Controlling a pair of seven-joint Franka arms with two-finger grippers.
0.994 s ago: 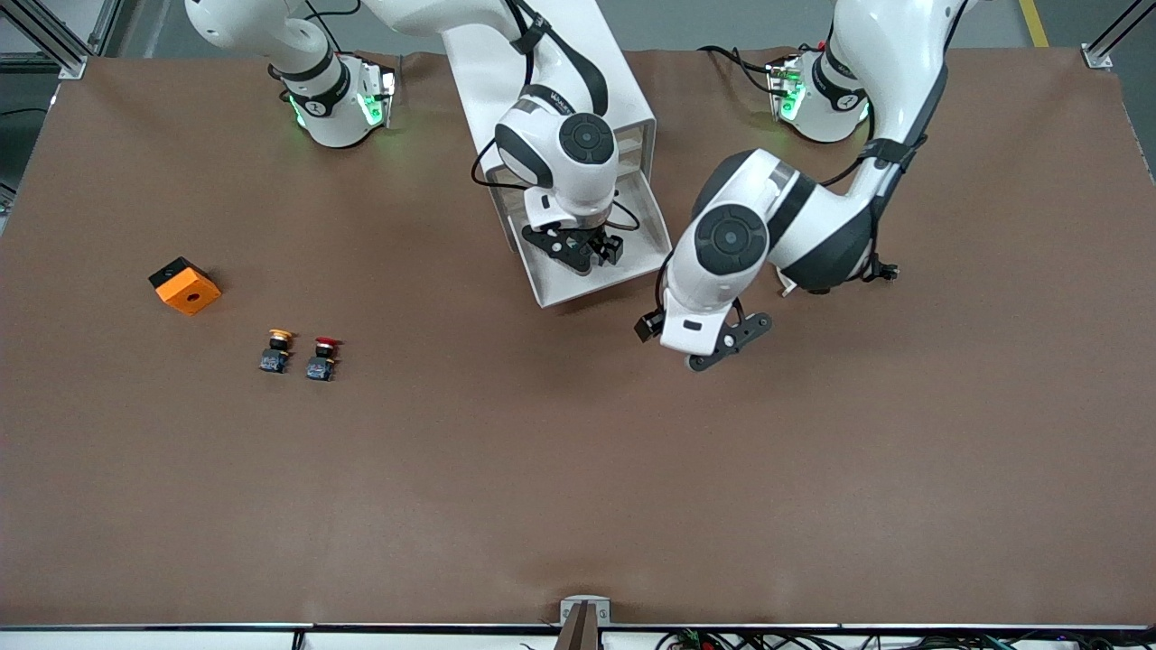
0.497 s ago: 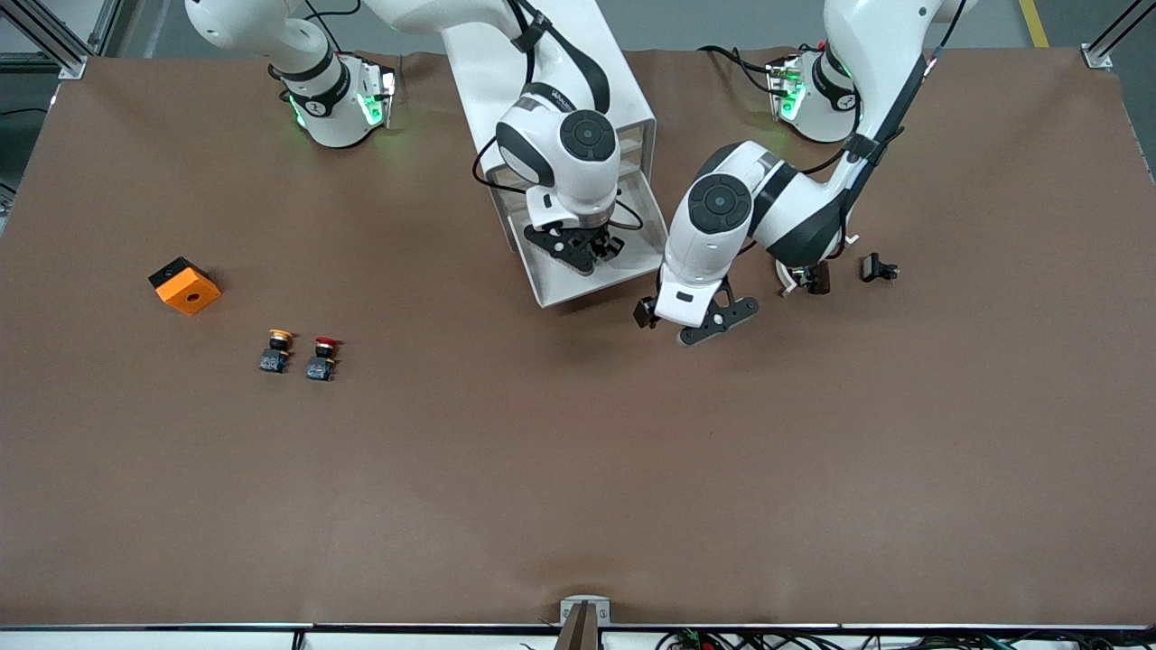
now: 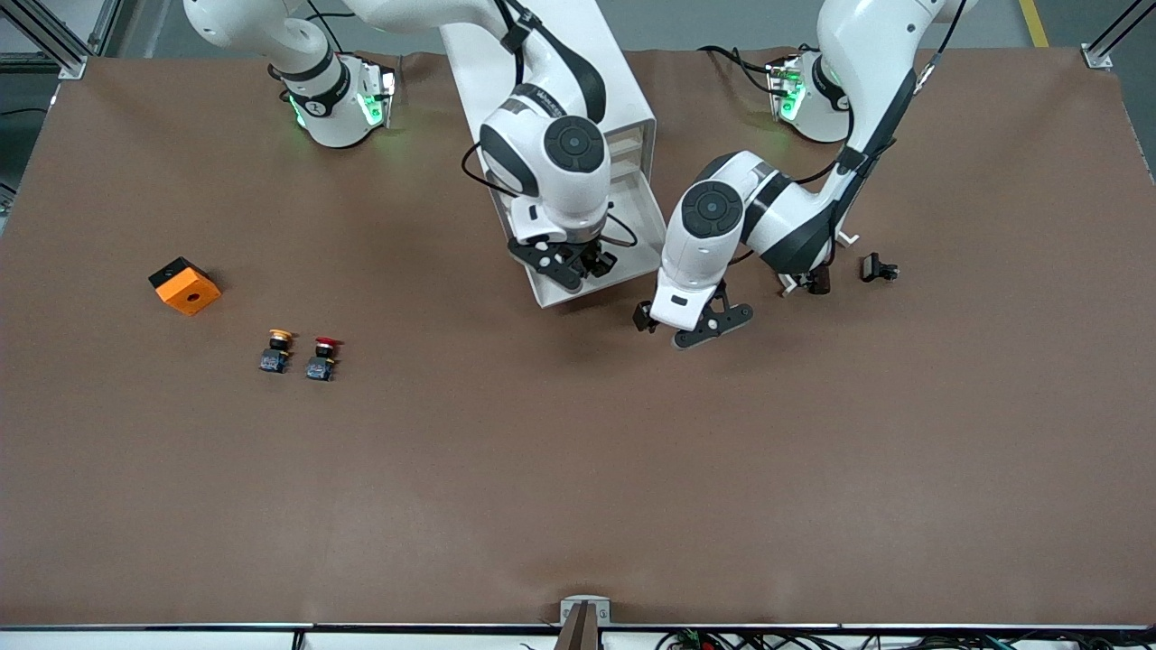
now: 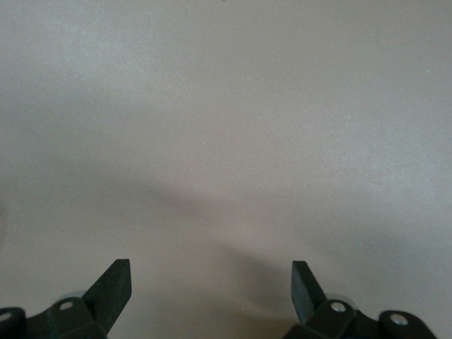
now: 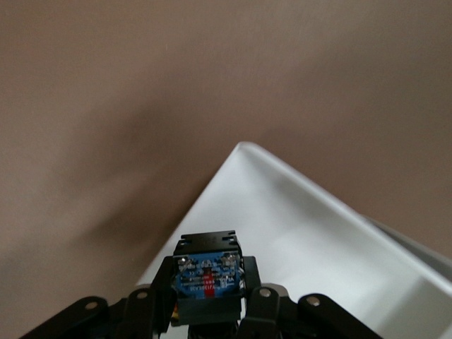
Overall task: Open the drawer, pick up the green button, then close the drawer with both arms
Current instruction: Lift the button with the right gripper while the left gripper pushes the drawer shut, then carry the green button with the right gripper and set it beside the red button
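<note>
yellow-capped switch and red-capped switch sit nearest the camera, toward the right arm's end. left gripper hangs over bare table, fingers spread wide, nothing in them. right gripper is over the pulled-out drawer of the cabinet, clamped on the button.

You see the lowest drawer pulled out of the white cabinet, with the right gripper over its tray. The left gripper hangs over bare table beside the drawer. Yellow-capped button, red-capped button and orange block sit toward the right arm's end.
</note>
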